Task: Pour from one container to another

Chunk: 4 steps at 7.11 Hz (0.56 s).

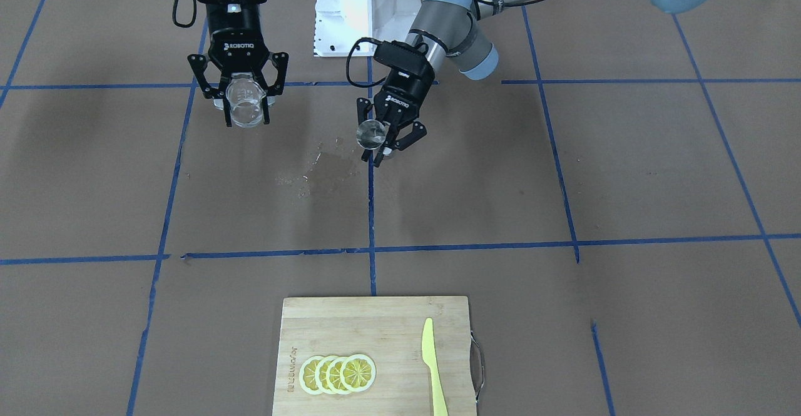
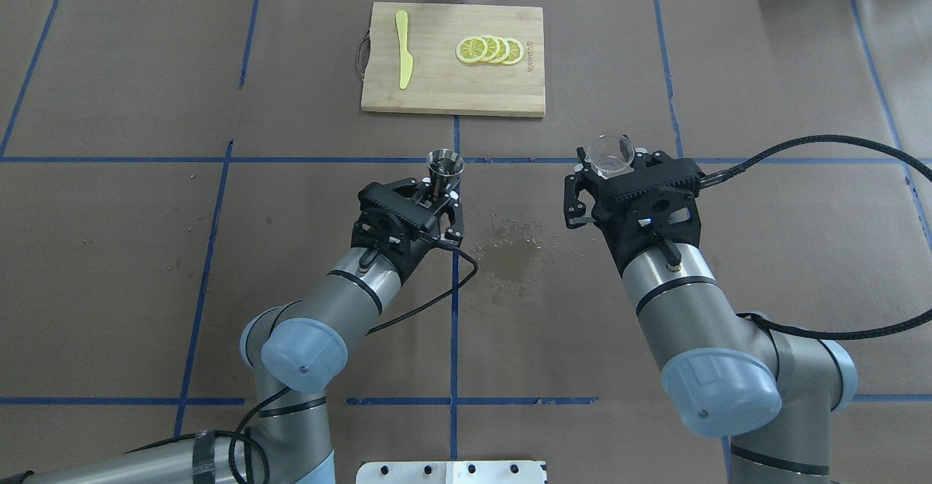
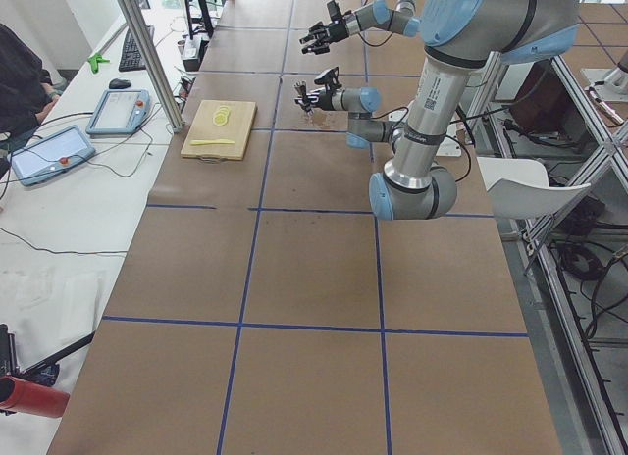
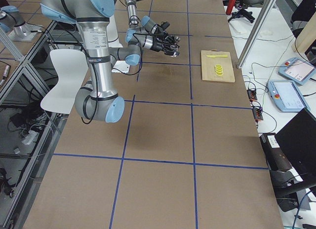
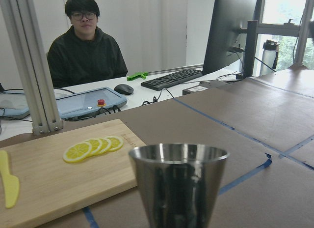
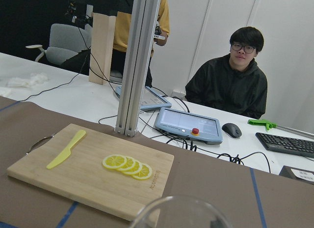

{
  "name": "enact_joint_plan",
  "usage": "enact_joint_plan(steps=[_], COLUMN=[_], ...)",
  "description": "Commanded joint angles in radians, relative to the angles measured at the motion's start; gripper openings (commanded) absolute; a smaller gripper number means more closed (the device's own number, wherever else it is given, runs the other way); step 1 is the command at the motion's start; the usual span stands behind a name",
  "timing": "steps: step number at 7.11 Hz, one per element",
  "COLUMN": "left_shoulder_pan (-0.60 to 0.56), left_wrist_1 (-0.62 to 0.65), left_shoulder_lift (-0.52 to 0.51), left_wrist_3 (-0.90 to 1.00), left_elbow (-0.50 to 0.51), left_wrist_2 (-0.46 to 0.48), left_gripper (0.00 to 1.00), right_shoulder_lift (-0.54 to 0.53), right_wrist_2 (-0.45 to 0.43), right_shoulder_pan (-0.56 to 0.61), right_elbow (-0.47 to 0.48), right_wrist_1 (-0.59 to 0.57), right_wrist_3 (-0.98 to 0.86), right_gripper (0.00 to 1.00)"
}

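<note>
I am reaching my near left hand (image 3: 308,98) over the brown paper-covered table (image 3: 314,278), gripping a small metal cup (image 3: 307,107). My far right hand (image 3: 316,38) is hanging beyond it. A pale wooden cutting board (image 3: 218,133) is lying nearby.

**Left arm** (image 2: 348,284): enters from the near left and reaches far and to the right, toward the centre line. **Left gripper** (image 2: 439,191): fingers closed on the lower part of a metal cup (image 2: 444,166), which is held upright.

**Right arm** (image 2: 673,295): enters from the near right and reaches straight toward the far side. **Right gripper** (image 2: 610,172): fingers closed on a clear glass (image 2: 610,153), which is held upright.

The two grippers are well apart, at a similar reach.
</note>
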Motion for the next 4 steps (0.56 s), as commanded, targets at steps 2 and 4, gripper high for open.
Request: enact_joint_plan(steps=[2,4], left_shoulder_pan=[-0.011,-0.013], left_wrist_1=[0.013,0.06], left_shoulder_lift=[0.103,0.167], left_wrist_3=[-0.19,-0.291], left_elbow=[-0.039,-0.04], left_wrist_2=[0.173,0.29], left_gripper=[0.0,0.0], right_shoulder_lift=[-0.132,-0.138], right_wrist_2=[0.047,0.059], right_shoulder_pan=[0.045,0.077], right_elbow=[0.023,0.048], right_wrist_1=[0.0,-0.002], right_wrist_3=[0.1,0.108], right_gripper=[0.0,0.0])
